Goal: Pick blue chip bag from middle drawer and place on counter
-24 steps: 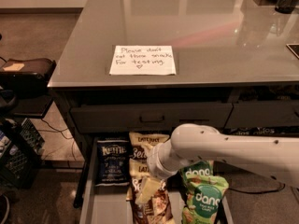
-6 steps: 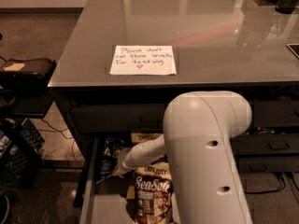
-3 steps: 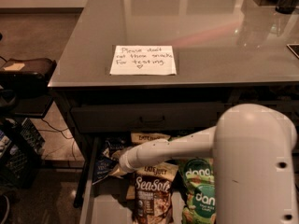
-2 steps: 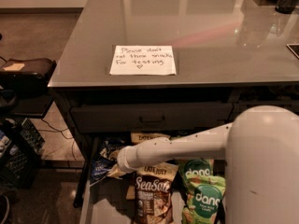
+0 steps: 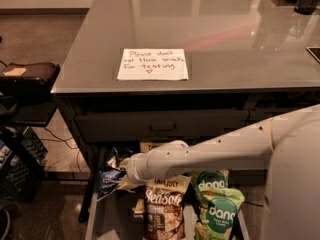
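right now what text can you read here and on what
"Please don't eat these snacks For testing" with a heart: handwritten paper note on the counter.
"Sea Salt": tan-and-brown bag in the middle drawer.
"dang": front green bag and the one behind.
Unreadable: logo on the blue chip bag, by the gripper at the drawer's left; other small print.

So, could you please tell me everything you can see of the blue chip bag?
The blue chip bag is dark navy, glossy and crinkled, with pale glints. It sits at the left of the open middle drawer, towards the back, crumpled and tilted rather than flat. The tool at the arm's end meets its right edge and hides part of it. A tan Sea Salt bag lies to its right.
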`<state>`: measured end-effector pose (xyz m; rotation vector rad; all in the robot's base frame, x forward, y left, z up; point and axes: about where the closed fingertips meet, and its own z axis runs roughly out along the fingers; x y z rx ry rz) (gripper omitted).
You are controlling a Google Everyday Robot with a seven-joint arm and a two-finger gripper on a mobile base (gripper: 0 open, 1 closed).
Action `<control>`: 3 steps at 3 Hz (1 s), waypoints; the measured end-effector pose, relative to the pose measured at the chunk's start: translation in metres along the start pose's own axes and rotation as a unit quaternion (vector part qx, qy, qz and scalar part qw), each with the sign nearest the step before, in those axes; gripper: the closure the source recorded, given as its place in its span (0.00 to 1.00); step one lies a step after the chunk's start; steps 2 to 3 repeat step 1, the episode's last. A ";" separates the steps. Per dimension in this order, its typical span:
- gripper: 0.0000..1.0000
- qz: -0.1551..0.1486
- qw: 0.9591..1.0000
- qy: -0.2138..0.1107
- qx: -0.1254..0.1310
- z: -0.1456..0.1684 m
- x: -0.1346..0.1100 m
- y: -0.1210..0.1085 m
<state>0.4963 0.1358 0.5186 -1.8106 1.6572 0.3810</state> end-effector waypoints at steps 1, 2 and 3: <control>0.96 -0.008 0.999 0.023 0.030 -0.046 -0.012 -0.009; 0.96 -0.008 0.999 0.023 0.030 -0.046 -0.012 -0.009; 0.96 -0.008 0.999 0.023 0.030 -0.046 -0.012 -0.009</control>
